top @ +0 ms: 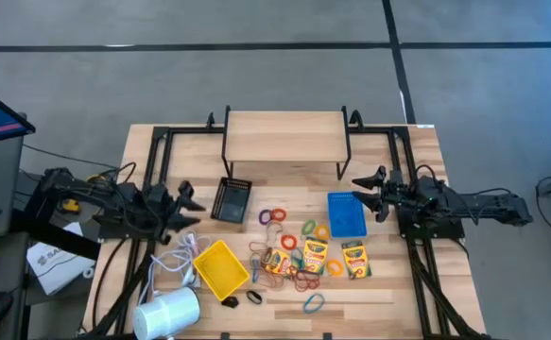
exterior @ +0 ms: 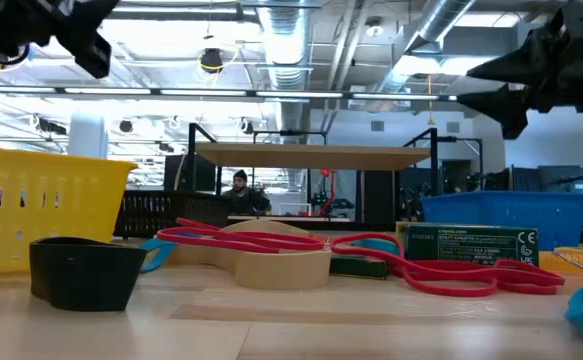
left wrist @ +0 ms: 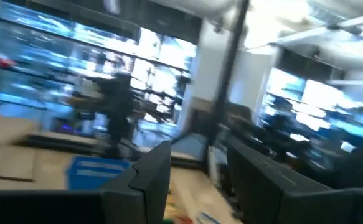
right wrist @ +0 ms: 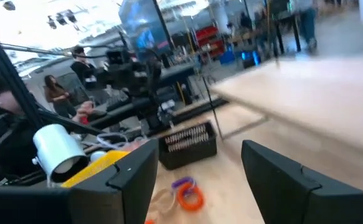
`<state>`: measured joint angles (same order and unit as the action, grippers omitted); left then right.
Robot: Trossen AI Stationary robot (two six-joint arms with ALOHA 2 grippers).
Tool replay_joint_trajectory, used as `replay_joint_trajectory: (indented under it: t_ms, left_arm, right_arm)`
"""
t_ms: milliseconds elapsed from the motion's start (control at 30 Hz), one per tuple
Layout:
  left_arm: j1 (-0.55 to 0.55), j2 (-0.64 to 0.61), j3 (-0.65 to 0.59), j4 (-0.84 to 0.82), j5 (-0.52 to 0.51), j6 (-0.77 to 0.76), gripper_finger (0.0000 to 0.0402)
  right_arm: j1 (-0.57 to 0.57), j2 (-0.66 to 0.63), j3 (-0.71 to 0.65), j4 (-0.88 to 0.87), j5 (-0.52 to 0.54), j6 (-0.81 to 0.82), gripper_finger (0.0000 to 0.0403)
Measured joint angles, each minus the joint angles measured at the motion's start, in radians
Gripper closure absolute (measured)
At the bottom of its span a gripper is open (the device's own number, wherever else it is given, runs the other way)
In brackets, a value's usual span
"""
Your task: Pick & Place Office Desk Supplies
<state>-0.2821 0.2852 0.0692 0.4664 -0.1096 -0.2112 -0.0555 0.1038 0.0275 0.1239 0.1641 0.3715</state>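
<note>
Crayon boxes (top: pixel 315 254), rubber-band rings (top: pixel 273 216) and dark clips (top: pixel 254 297) scattered mid-table between yellow bin (top: pixel 221 265), black bin (top: pixel 231 199) and blue bin (top: pixel 346 214). Left gripper (top: pixel 186 200) raised beside black bin, fingers released, empty. Right gripper (top: pixel 368 192) raised beside blue bin, fingers (right wrist: pixel 134 177) spread, empty.

Three bins (top: pixel 232 199), three crayon boxes (top: pixel 315 256)

You're in a robotics lab or workshop: exposed silver ducts (exterior: pixel 301 40) and pipes overhead, bare concrete floor (top: pixel 256 76), a wooden workbench (top: pixel 388 293) on black framing, people (right wrist: pixel 56 93) at cluttered stations behind.
</note>
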Motion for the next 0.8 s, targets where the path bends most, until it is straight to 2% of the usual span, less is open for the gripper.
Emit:
replay_joint_trajectory:
  t_ms: [100,200,300,467,633,800]
  left_arm:
    - [0.001,0.117,0.0,0.068,-0.052,0.048,0.025]
    - [0.012,0.261,0.002,0.173,-0.101,0.099,0.025]
    - [0.043,0.39,0.044,0.254,-0.068,0.107,0.025]
    - [0.089,0.547,0.105,0.248,-0.014,0.181,0.025]
    - [0.107,0.631,0.13,0.254,-0.015,0.154,0.025]
    - [0.098,0.645,0.134,0.276,-0.014,0.128,0.025]
  right_arm:
    - [0.003,0.002,-0.007,0.002,-0.028,0.094,0.0175]
    - [0.003,0.002,-0.008,0.022,-0.056,0.122,0.0175]
    - [0.003,0.002,-0.008,0.021,-0.063,0.126,0.0175]
    - [0.003,0.025,-0.008,0.016,-0.066,0.084,0.0175]
    - [0.003,0.042,-0.008,0.015,-0.078,0.04,0.0175]
    - [0.003,0.042,-0.008,0.013,-0.078,0.01,0.0175]
